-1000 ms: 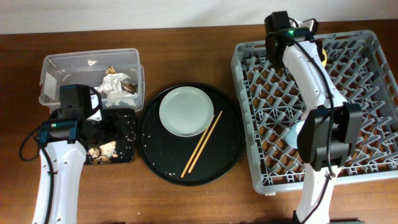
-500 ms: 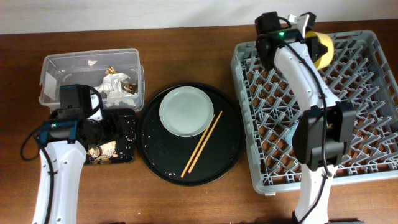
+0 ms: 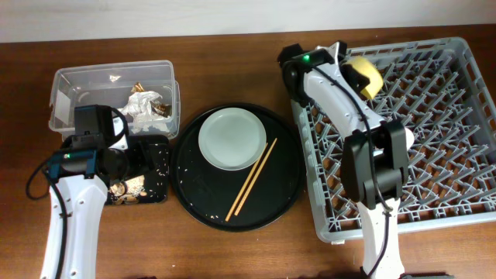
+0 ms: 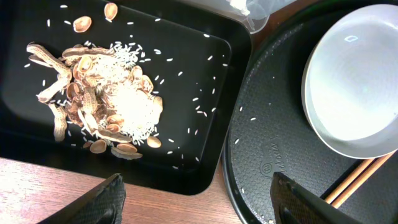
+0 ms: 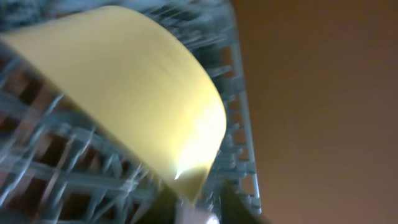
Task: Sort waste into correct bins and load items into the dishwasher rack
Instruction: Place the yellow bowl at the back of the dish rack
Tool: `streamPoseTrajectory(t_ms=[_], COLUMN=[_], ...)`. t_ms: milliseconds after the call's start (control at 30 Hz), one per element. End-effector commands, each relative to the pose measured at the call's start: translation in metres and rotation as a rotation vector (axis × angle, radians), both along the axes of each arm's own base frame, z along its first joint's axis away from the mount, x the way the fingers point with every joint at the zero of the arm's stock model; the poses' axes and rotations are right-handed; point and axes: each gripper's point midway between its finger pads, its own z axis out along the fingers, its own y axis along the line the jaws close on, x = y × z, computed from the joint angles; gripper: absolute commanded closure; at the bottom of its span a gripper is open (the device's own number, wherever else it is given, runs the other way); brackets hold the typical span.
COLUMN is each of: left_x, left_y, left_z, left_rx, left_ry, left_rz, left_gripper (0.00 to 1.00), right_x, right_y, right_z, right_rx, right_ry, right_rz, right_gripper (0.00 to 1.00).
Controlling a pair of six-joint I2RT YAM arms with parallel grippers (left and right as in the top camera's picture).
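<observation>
At the upper-left corner of the dishwasher rack, overhead view: yellow bowl, tilted, at the opening fingers of right hand.
Left hand hung with fingers apart over black tray (food scraps inside); plate and chopsticks lay on round tray.

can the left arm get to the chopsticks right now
probably yes: the left gripper is open over the black tray's edge, and the chopsticks lie uncovered on the round tray beside the plate, with nothing between them and the gripper
</observation>
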Motion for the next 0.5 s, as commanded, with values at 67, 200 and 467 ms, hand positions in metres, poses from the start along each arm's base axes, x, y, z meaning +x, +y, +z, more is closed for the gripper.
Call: streamPoseTrajectory(t_ms=[67, 200, 467], left_x=[0.000, -0.001, -0.001], left_y=[-0.001, -0.001, -0.001], left_z=[0.004, 0.003, 0.003], left_rx=[-0.011, -0.010, -0.011], left_ry=[-0.015, -0.014, -0.010], left_rz=[0.006, 0.005, 0.006], left_gripper=[0.25, 0.25, 0.21], right_x=[-0.030, -0.058, -0.131], right_y=[0.021, 0.027, 0.155], right_z=[0.038, 0.095, 0.109], right_rx=[0.336, 0.586, 1.411], right_ry=[-0.071, -0.185, 0.181], right_rz=[-0.022, 0.001, 0.291], right_gripper=[0.47, 0.27, 0.12])
